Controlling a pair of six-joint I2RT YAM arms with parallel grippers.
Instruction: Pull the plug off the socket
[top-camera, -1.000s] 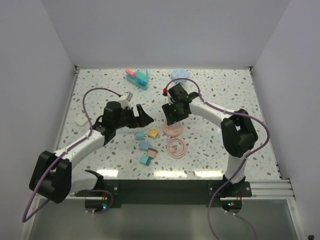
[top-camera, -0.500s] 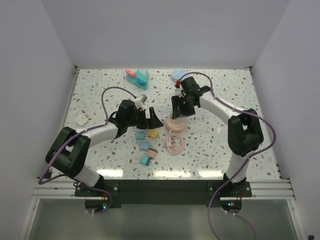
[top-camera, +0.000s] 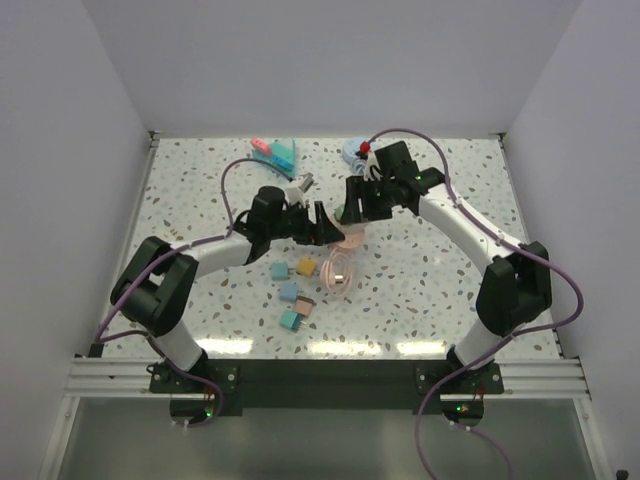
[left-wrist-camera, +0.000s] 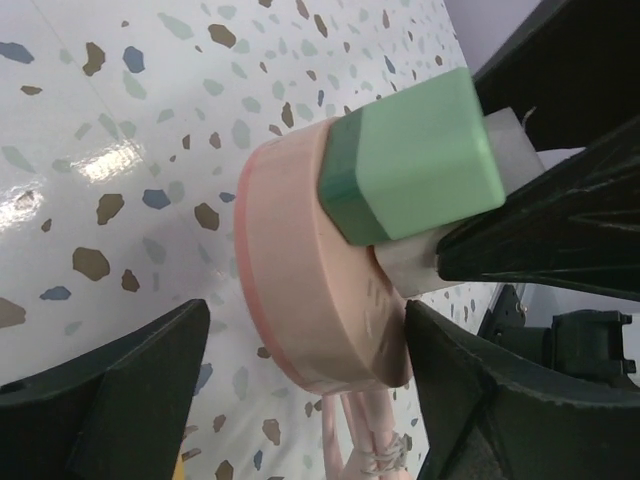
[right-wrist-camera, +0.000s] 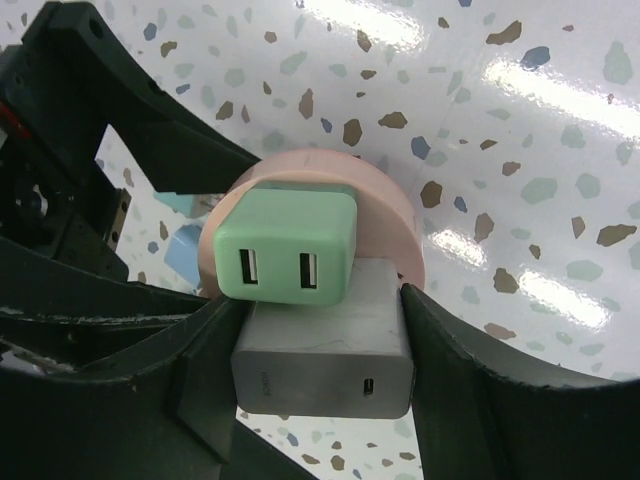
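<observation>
Seen from above, both arms meet mid-counter (top-camera: 450, 200) over the pink socket (top-camera: 347, 238), with its coiled cord (top-camera: 337, 275) hanging from it.

The left wrist view shows the left end effector (left-wrist-camera: 305, 320) spread wide on either side of the socket, not gripping it.

The right wrist view shows the right end effector (right-wrist-camera: 322, 330) clamped on the grey plug (right-wrist-camera: 325, 360), which sits in the socket beside a green plug (right-wrist-camera: 285, 245). With the socket unheld, the pull has lifted everything together.

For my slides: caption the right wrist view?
Right fingers grip the grey plug beside a green plug on the pink socket.
</observation>
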